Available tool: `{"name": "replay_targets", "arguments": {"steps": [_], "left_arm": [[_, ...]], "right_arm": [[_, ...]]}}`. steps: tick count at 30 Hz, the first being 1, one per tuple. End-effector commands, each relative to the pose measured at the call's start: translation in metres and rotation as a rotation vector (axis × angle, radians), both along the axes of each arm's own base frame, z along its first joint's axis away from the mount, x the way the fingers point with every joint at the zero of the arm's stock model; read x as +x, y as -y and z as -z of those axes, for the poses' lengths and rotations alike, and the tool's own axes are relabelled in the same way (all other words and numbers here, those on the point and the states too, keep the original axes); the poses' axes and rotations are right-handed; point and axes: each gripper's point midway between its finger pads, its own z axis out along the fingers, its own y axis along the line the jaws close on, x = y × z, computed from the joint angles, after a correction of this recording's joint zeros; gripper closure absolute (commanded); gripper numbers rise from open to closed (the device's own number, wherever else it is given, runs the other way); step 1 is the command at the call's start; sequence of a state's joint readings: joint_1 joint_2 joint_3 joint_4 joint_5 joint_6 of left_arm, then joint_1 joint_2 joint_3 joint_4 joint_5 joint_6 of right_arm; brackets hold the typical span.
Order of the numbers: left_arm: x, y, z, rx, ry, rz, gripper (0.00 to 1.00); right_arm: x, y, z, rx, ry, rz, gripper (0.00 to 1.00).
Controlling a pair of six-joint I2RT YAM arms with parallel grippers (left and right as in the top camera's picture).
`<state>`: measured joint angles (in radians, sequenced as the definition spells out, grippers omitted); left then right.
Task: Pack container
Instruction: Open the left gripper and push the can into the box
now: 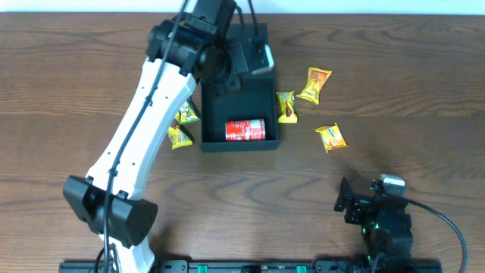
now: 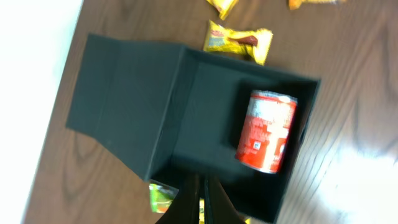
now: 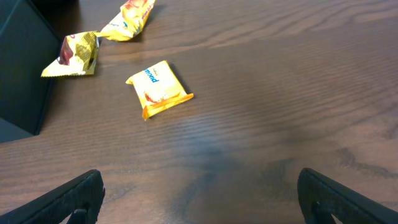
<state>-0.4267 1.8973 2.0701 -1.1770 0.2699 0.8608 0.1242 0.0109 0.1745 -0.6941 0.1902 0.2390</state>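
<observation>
Overhead + wrists: container open with can inside, left claw over it, right claw parked

- The container [image 1: 237,144] is seen mid-bench [image 1: 68,83]. Its lid flap [image 2: 124,99] is folded open on the far side.
- A red can [image 1: 245,130] is laid on its side inside, against the near wall.
- The left arm [image 1: 144,129] is stretched across the container's left rear corner.
- In the left wrist view the left claw [image 2: 199,182] is held above the box rim. Its fingers are pressed together and nothing is seen between them.
- The right claw [image 3: 199,186] is sat at the near right of the bench, well apart from the container. Its fingers are spread wide and nothing is held.
- Three yellow snack packets are scattered right of the container:
  - the inner packet [image 1: 286,106] is just beside the right wall;
  - the rear packet [image 1: 314,83] is further back;
  - the front packet [image 1: 330,136] is further out and closer to the right claw.
- Two left-side packets [image 1: 182,125] are lying just beside the left wall, partly hidden by the arm.
</observation>
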Motion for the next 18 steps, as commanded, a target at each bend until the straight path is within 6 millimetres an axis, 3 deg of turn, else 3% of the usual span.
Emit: {"name": "replay_targets", "arguments": {"steps": [1,5,8,14,18], "left_arm": [[0.013,0.001,0.061,-0.046,-0.217,-0.237,0.94],[0.037,0.000,0.115,-0.071,-0.334,-0.558,0.94],[0.048,-0.006,0.144,-0.086,-0.406,-0.830,0.94],[0.050,-0.027,0.156,-0.055,-0.387,-1.170,0.94],[0.036,-0.031,0.159,0.012,-0.386,-1.221,0.94]], "right_arm": [[0.000,0.001,0.004,0.014,-0.006,0.015,0.01],[0.000,0.001,0.004,0.014,-0.005,0.015,0.01],[0.000,0.001,0.004,0.014,-0.005,0.015,0.01],[0.000,0.001,0.004,0.014,-0.005,0.015,0.01],[0.000,0.001,0.004,0.014,-0.005,0.015,0.01]]}}
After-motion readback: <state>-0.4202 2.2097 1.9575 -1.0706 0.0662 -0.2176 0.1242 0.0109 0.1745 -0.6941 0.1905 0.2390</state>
